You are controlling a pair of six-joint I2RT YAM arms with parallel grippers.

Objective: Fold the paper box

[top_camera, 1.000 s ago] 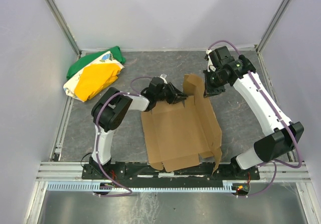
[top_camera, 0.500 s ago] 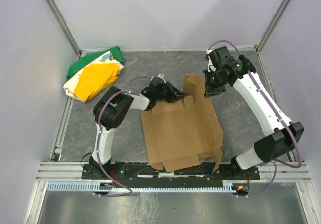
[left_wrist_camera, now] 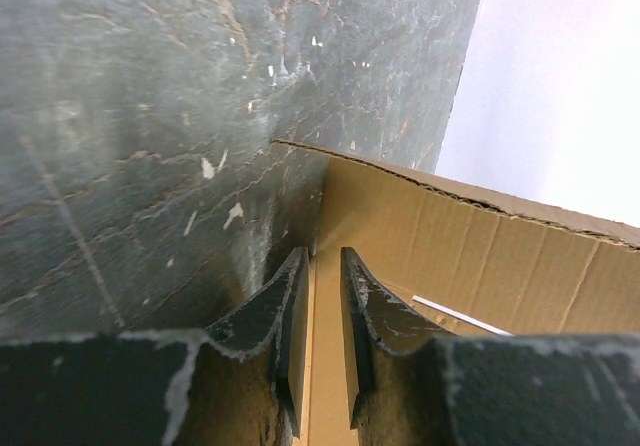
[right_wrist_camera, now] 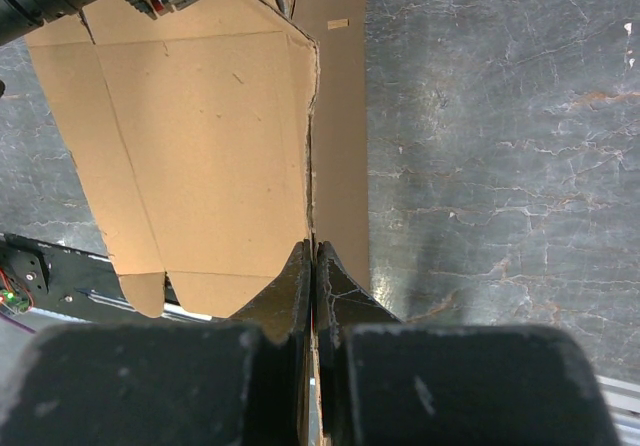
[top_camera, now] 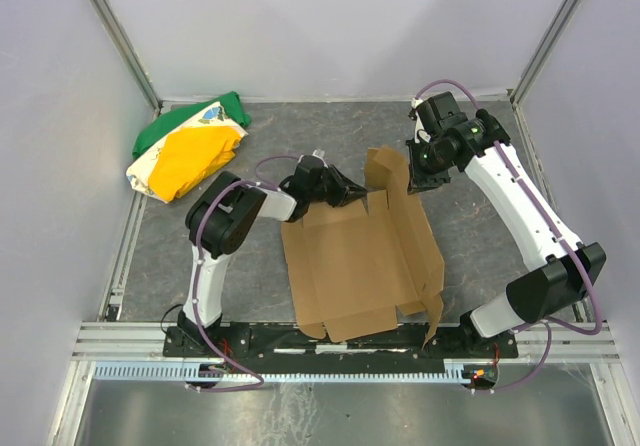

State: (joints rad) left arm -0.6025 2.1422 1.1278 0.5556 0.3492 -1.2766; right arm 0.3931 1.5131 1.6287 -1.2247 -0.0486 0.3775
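The right gripper (right_wrist_camera: pixel 313 246) is clenched on the top edge of a raised flap of the paper box (top_camera: pixel 355 256). The fingers of the left gripper (left_wrist_camera: pixel 322 256) stand only a little apart by a cardboard wall at the box's far right corner. There are two grippers, one box and one cloth bundle (top_camera: pixel 190 151). The box lies open in the middle of the table (top_camera: pixel 300 131), near the arm bases. The bundle, in green, yellow and white, lies in the far left corner, well apart. The table surface is dark grey and mottled. Plain pale walls (top_camera: pixel 330 26) stand around it on three sides.
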